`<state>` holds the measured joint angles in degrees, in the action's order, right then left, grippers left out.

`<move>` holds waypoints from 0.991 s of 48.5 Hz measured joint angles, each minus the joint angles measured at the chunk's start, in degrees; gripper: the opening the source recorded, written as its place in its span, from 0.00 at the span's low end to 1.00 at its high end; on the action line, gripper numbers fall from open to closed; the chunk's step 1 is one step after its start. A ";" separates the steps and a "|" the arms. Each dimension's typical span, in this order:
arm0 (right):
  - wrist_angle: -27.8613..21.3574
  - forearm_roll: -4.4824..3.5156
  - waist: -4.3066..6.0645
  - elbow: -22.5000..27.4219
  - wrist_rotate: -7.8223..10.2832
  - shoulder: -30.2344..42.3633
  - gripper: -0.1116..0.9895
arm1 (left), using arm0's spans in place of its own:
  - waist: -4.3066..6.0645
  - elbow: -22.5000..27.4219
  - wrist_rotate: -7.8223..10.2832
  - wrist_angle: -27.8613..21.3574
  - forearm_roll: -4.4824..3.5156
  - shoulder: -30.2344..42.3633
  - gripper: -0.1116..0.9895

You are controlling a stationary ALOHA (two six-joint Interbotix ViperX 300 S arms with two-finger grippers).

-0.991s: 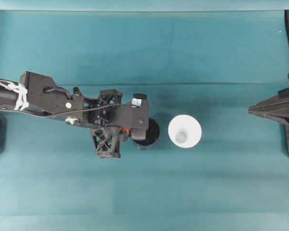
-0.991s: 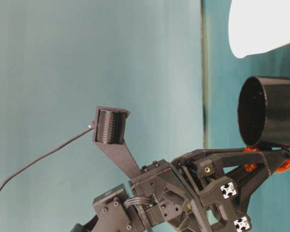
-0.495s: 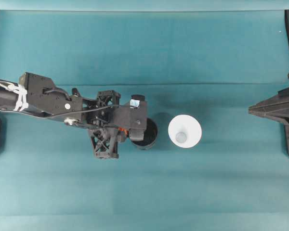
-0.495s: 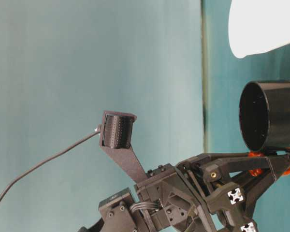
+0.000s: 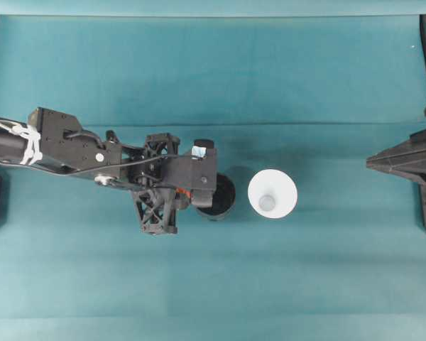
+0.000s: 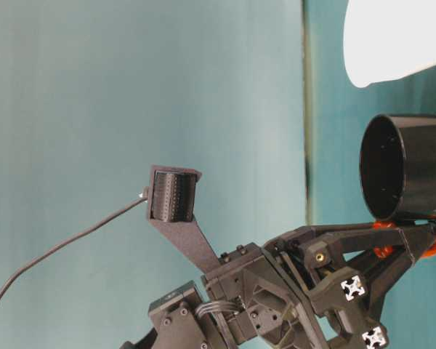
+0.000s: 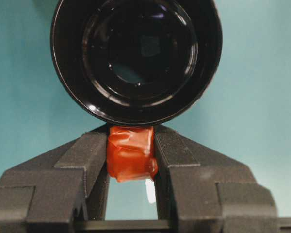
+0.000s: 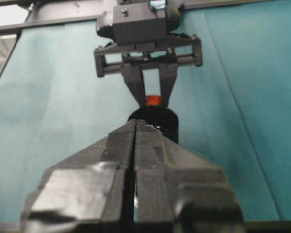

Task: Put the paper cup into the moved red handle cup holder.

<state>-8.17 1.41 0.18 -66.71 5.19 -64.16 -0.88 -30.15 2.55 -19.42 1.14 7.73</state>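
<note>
1. The left gripper point(image 7: 131, 160) has its jaws clamped on the orange-red handle tab point(image 7: 131, 153) of the red handle cup holder point(image 5: 216, 197), which stands upright on the bench point(image 5: 213, 284).
2. Landmark: the paper cup point(image 5: 272, 194) stands mouth up just beside the holder, on the side away from the tab, not touching it.
3. Set the holder down flat and steady before letting the tab go (a tilted holder would likely tip when the cup goes in).
4. The right gripper point(image 8: 135, 141), jaws together, sits well away from the cup; it must spread them before reaching for the cup.
5. Keep the holder's mouth unobstructed for the cup.
</note>
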 measured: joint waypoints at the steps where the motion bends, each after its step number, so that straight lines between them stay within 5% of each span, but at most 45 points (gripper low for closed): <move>1: 0.00 0.09 0.00 0.00 0.00 0.00 0.00 | -0.09 0.00 0.00 -0.09 0.00 0.00 0.35; 4: 0.00 0.09 0.00 0.00 0.00 0.00 0.00 | -0.09 0.00 -0.26 -0.09 0.00 0.00 0.42; 11: 0.00 0.00 -0.09 0.00 0.00 0.00 0.00 | -0.09 0.09 0.00 -0.18 0.00 0.00 0.83; 15: 0.00 0.00 0.00 0.00 0.00 0.00 0.00 | 0.00 0.00 0.35 -0.18 0.00 0.00 0.97; 34: -0.09 0.00 -0.09 0.00 0.09 0.00 0.00 | 0.09 -0.18 0.70 -0.53 0.00 -1.14 0.96; 48: 0.00 0.00 0.00 0.00 0.00 0.00 0.00 | 0.09 -3.25 0.62 -3.52 0.00 -14.94 0.96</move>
<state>-8.17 1.41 0.18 -66.71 5.19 -64.16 -0.79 -33.40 3.16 -22.94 1.14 -7.21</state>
